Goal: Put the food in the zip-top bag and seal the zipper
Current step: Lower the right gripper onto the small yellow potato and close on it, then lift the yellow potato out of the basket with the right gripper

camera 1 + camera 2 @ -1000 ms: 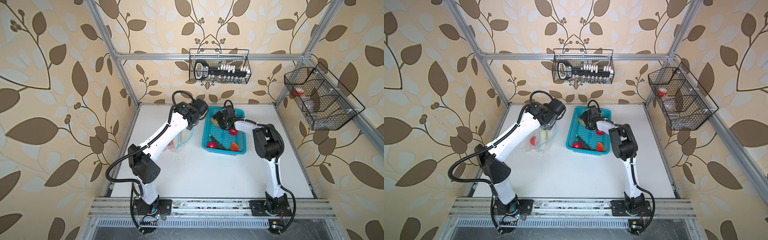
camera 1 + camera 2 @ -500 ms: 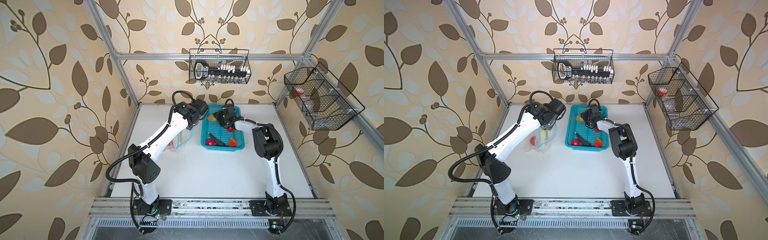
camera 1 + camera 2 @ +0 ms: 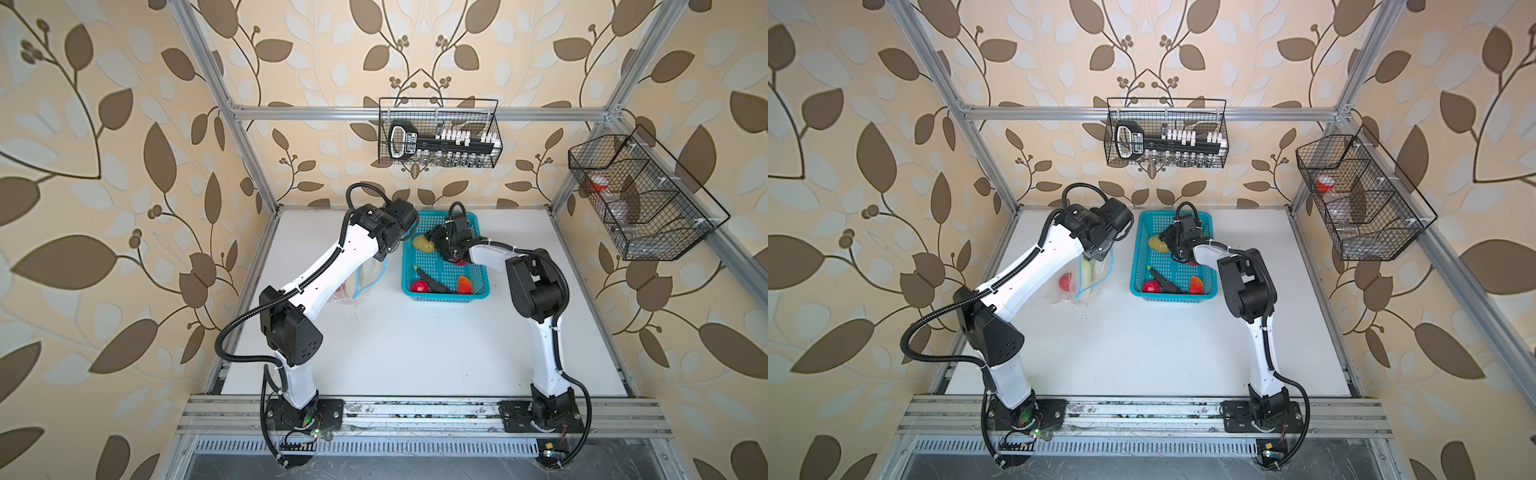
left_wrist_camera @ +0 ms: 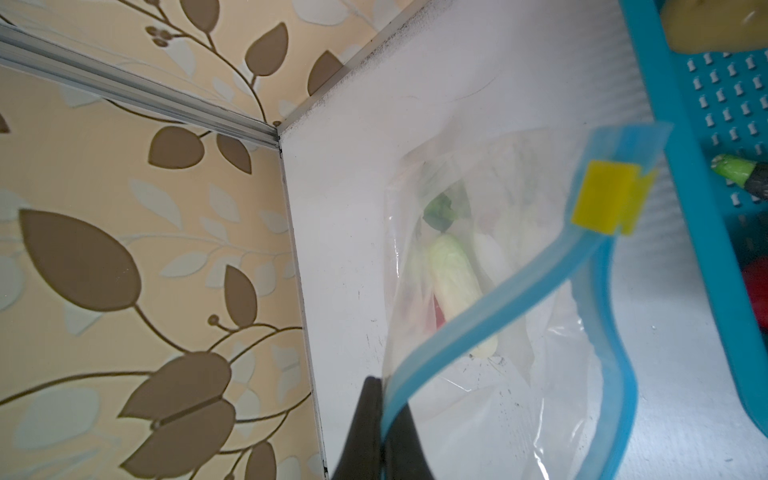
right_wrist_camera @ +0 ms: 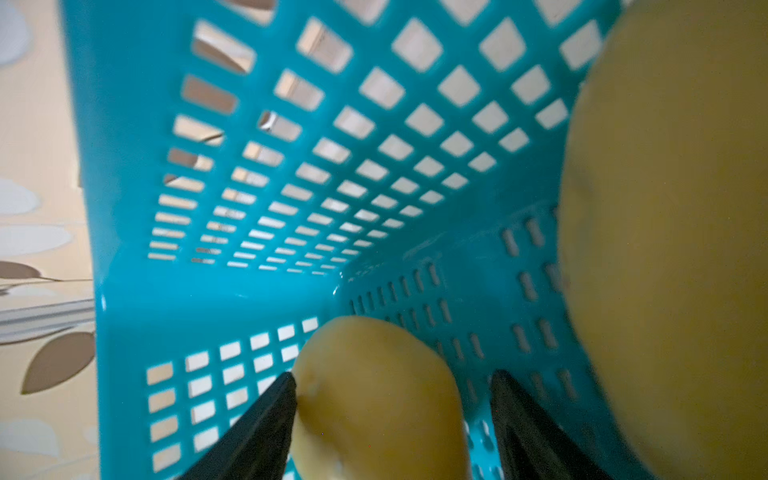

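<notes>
My left gripper is shut on the light-blue zipper of the clear zip-top bag and holds its mouth up; the yellow slider sits at the far end. Inside the bag lie a white cucumber, a green leafy piece and a red tomato. My right gripper is down in the turquoise basket, open around a potato: one finger touches it, the other stands off. A second potato lies close by. A tomato, eggplant and pepper lie at the basket's front.
The bag lies left of the basket, near the left wall and frame post. Another red piece shows under my right arm. Wire baskets hang on the back wall and right wall.
The basket has slid slightly toward the back with my right gripper inside it. The left arm and the bag have stayed where they were.
</notes>
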Motion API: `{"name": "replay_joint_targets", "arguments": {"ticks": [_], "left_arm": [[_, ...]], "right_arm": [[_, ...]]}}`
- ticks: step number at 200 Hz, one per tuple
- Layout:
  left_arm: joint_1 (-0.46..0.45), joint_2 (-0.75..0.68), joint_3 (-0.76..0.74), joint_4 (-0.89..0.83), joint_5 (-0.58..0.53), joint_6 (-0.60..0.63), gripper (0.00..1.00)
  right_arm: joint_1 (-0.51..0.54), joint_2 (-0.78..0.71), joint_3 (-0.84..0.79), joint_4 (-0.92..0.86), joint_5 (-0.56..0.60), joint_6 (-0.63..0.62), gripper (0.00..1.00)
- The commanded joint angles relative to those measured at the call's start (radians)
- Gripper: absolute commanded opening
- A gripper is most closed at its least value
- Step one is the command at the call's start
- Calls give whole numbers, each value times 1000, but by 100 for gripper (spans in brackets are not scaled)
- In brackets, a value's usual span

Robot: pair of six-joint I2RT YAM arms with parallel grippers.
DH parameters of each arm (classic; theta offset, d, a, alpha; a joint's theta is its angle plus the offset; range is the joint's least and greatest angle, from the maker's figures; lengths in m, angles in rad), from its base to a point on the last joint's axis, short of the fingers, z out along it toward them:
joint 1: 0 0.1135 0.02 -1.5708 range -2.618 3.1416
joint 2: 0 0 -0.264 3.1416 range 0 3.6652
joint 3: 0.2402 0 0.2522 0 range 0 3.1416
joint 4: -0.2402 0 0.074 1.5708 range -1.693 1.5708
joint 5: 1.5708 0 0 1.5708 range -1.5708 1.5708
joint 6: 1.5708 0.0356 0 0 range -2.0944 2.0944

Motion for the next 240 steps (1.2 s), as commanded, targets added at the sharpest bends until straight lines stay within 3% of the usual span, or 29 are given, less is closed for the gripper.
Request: {"name": "replay_joint_targets", "arguments": {"ticks": [1,32,59,74,98,155,196,240], "left_arm": [[-7,-1,27,-28,-20,-20,0],[-9,0,26,-30,-17,-20,0],[-13,-2,21,-28,-12,-17,0],[-15,-3,22,-28,-12,-17,0],[-15,-9,16,-26,-10,-16,0],[-15,-16,13,-24,-15,-13,0],[-15,-19,12,-23,-8,-11,0],[-15,-3,30,-34,-5,-15,0]], "right_arm": [[21,-66,8,-139,60,-134,75],[31,-93,54,-222,93,-314,79],[26,-86,98,-233,32,-467,81],[23,-69,154,-281,28,-575,83],[1,-25,244,-324,-70,-752,82],[-12,92,453,-512,-78,-1073,82],[16,130,480,-571,-30,-1186,86],[30,139,441,-545,-30,-1203,91]]}}
